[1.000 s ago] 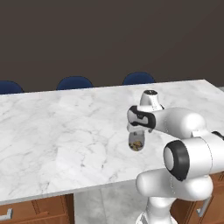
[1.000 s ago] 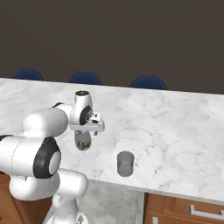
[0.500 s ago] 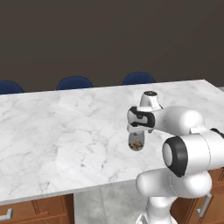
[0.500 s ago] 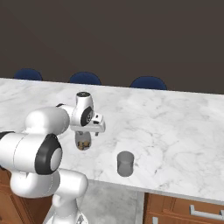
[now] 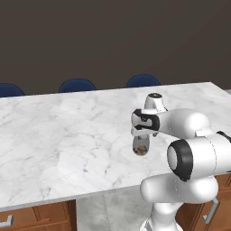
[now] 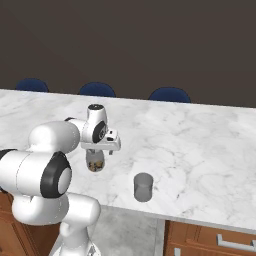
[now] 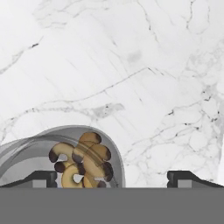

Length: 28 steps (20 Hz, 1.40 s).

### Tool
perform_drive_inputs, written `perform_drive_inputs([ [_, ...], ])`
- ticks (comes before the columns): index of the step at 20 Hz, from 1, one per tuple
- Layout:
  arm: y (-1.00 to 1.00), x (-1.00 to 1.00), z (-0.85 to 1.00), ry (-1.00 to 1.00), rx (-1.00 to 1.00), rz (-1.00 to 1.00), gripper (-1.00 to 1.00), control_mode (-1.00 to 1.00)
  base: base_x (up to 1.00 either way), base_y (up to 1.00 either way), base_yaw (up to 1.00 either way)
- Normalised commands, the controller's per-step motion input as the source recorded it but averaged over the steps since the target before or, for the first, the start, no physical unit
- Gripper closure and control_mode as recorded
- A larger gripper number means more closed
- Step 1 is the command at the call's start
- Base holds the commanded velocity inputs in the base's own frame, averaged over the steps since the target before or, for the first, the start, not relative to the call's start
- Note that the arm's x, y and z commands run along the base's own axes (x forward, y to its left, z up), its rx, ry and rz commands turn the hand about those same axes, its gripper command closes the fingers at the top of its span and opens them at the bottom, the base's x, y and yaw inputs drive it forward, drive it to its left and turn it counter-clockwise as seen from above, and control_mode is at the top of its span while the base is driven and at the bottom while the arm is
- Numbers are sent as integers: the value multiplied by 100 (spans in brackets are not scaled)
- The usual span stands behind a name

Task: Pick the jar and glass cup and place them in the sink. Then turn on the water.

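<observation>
Pincer [image 7: 112, 178] lowered; right base view shows glass cup [image 6: 143, 187].

I work in a kitchen. A marble counter [image 5: 67, 135] sits on wood cabinets [image 6: 210, 242]. Blue chairs [image 5: 77, 85] line its far side.

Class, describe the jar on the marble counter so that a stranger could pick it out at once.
Start at the white marble counter and find the robot's white arm reaching over its near edge. Right under the open pincer stands the jar, a small clear glass cylinder. Unlike the plain grey glass cup beside it, it holds brown-golden bits.
</observation>
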Motion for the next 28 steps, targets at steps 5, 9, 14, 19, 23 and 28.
perform_drive_inputs([
  [5, 0, 0, 0, 0, 0, 0, -100, -100, 0, 0, 0],
  [9, 0, 0, 0, 0, 0, 0, -100, -100, 0, 0, 0],
  [14, 0, 0, 0, 0, 0, 0, -100, -100, 0, 0, 0],
  [19, 0, 0, 0, 0, 0, 0, 100, -100, 0, 0, 0],
  [23, 0, 0, 0, 0, 0, 0, 100, -100, 0, 0, 0],
  [28, 0, 0, 0, 0, 0, 0, 100, -100, 0, 0, 0],
])
